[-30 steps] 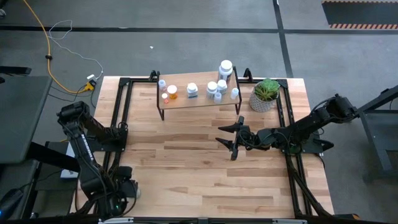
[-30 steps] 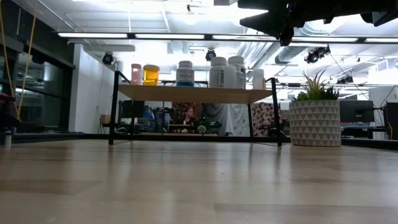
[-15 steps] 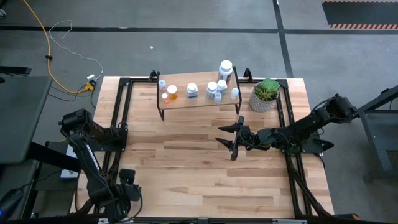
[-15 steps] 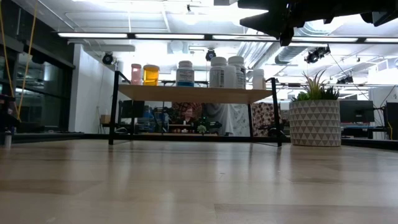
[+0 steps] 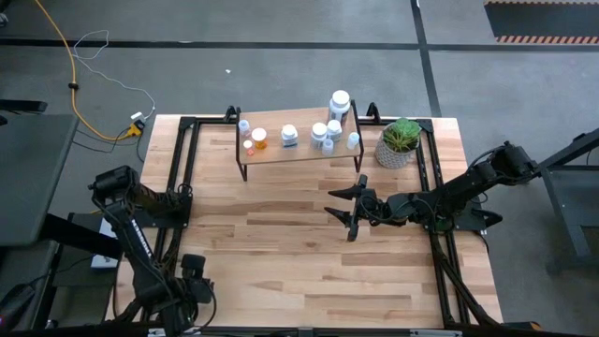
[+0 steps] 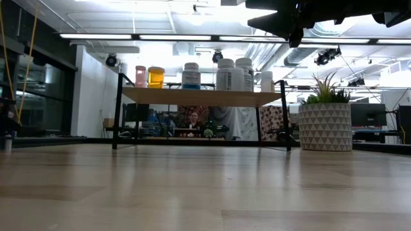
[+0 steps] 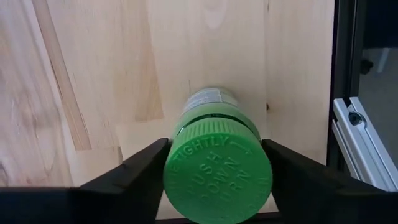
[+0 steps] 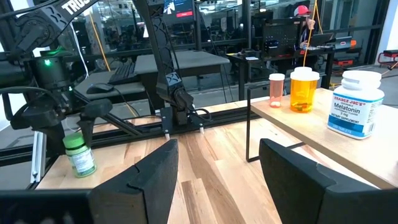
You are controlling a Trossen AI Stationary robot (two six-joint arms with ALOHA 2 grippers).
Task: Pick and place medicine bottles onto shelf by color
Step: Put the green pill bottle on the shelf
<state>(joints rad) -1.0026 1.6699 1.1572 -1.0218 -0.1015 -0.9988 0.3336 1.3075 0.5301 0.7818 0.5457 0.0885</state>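
Fingers of the left gripper (image 7: pixel 214 186) stand spread on either side of the green-capped green plastic medicine bottle (image 7: pixel 217 163), upright at the near left corner of the table, not visibly clenched on it; closing off-centre could tip it or let it slip. Farther in, the right gripper (image 5: pixel 343 212) hovers spread and empty at mid-table; beyond stands the low light-wood shelf (image 5: pixel 281 150), where white bottles (image 5: pixel 322 134) could be knocked.

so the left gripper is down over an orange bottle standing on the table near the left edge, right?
Not orange. The left wrist view shows the left gripper straddling a green bottle with a green push-down cap. The right wrist view confirms it stands upright on the table; the high view puts it at the left edge.
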